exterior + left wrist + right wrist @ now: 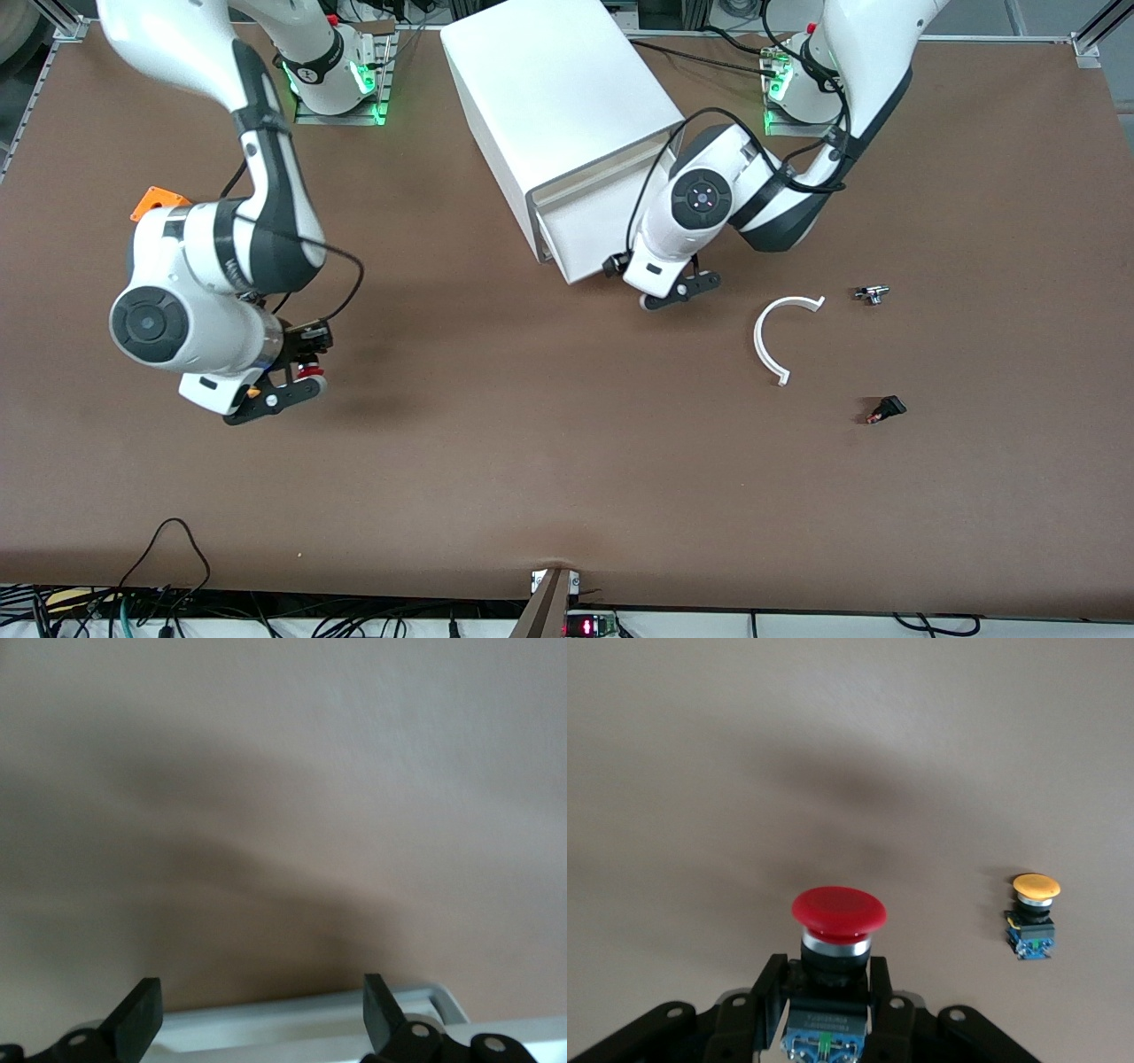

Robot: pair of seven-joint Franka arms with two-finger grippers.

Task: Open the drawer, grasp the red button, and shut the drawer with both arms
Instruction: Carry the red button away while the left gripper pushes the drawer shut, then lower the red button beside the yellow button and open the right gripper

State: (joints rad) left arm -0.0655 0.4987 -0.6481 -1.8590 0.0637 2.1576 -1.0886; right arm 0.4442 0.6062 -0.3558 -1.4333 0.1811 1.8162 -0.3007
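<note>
Button: we see the small push button with a round red mushroom cap and dark blue-black body [837, 943] clamped in the right tool [297, 383], over the bare brown surface [567, 461] toward the right arm's end.
Right tool: its dark fingers [769, 985] are shut on the button's body just under the metal collar, with the cap standing clear above them.
Button handling: we judge it light, rigid and hard-shelled. The smooth domed cap would slip, so the squarish body is the place to hold it, as it is held now. The terminals under the body look like the delicate part.
Drawer: the shallow white tray-like drawer with a cream front [592, 237] stands pulled out of the large white cabinet with a grey front frame [558, 106].
Left tool: the left tool [680, 291] hangs low just in front of the open drawer, its two dark fingers [137, 1017] spread wide with nothing between them. A white edge shows under them in the left wrist view, and we take it for the drawer's front.
Drawer handling: we judge it stiff, light and easy-sliding. A flat, square push on the front should close it, while an off-centre push could skew it or shift the cabinet.
Other button: a similar button with an orange-yellow cap [1033, 914] lies on the surface apart from the held one.
Task stage: we judge the held button is still to be put down and the drawer still to be closed.
</note>
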